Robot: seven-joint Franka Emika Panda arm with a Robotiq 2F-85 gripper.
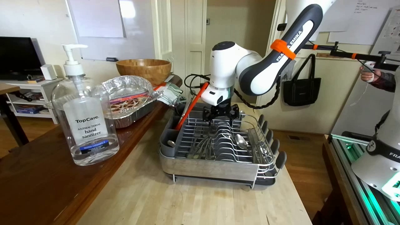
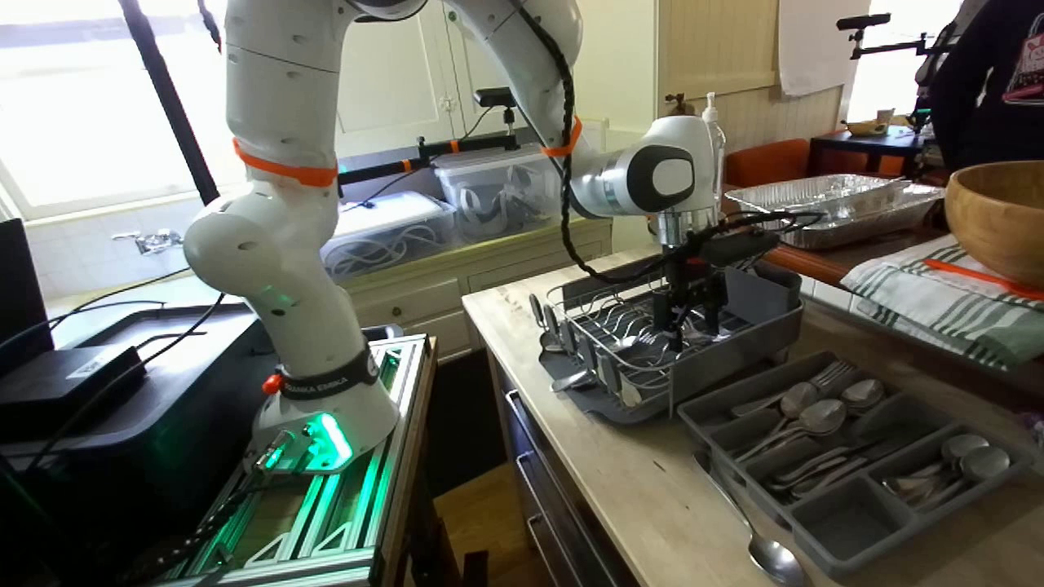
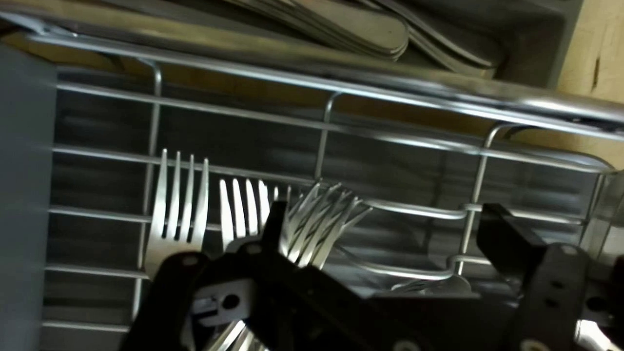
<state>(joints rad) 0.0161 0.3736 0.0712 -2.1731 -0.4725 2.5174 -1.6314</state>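
My gripper (image 1: 220, 121) points down over the metal dish rack (image 1: 212, 168), its jaws wide apart and holding nothing. In the wrist view the gripper (image 3: 385, 214) hangs above a bunch of stacked forks (image 3: 319, 226), which lies close to the left fingertip; whether they touch cannot be told. Two separate forks rest further left on the wires. Handles of the cutlery (image 1: 204, 148) fan out toward the rack's near side in an exterior view. A spoon (image 1: 240, 141) lies to the right, among the wire dividers. The gripper's own body hides part of the cutlery below it.
A grey cutlery tray (image 2: 852, 562) with spoons and forks stands beside the rack, with a large spoon (image 2: 771, 558) lying by it. A red-handled utensil (image 1: 192, 107) leans in the rack's caddy. Hand sanitizer (image 1: 89, 125), foil trays (image 1: 128, 84) and a wooden bowl (image 1: 143, 68) stand alongside.
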